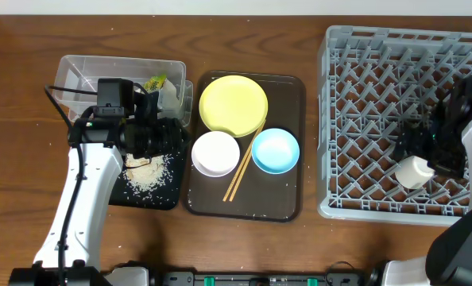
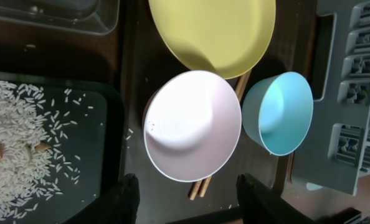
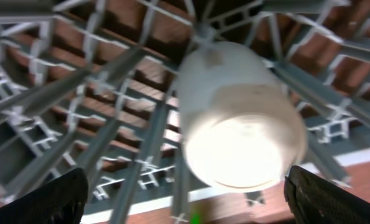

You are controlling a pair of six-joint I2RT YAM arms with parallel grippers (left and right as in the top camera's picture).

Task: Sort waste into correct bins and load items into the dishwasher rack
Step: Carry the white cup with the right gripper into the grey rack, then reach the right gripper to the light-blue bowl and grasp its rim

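Overhead view of a brown wooden bench (image 1: pixel 21 79), with 12 o'clock at its far edge.

Nearest, at 7 o'clock, the white left arm (image 1: pixel 85 191) reaches up to the left pincer (image 2: pixel 191 200). This pincer hangs about half open and holds nothing. It is above a shallow black rectangular plastic tray (image 1: pixel 121 197), where loose white rice grains (image 1: pixel 148 175) lie scattered.

In the middle, touching the black tray's right side, is a larger dark brown serving tray (image 1: pixel 288 202). On its near half a white bowl with a pinkish outside (image 1: pixel 215 152) sits at the left and a light blue bowl (image 1: pixel 275 150) at the right. A pair of wooden chopsticks (image 1: pixel 244 168) runs slantwise between them.

At 4 o'clock the right pincer (image 3: pixel 191 199) is inside a large square grey plastic dishwasher rack (image 1: pixel 379 79), near the middle of its front part. Its jaws are spread wide and grip nothing. A small whitish cup (image 3: pixel 235 124) lies tilted on the rack's lattice floor between and just ahead of the fingertips (image 3: pixel 48 199), clear of both.

Farther back, a round yellow plate (image 1: pixel 233 103) fills the far half of the brown tray.

Farthest, at 10 o'clock, a clear rectangular plastic tub (image 1: pixel 77 71) holds a small yellow-green printed wrapper packet (image 1: pixel 155 82) at its right end.
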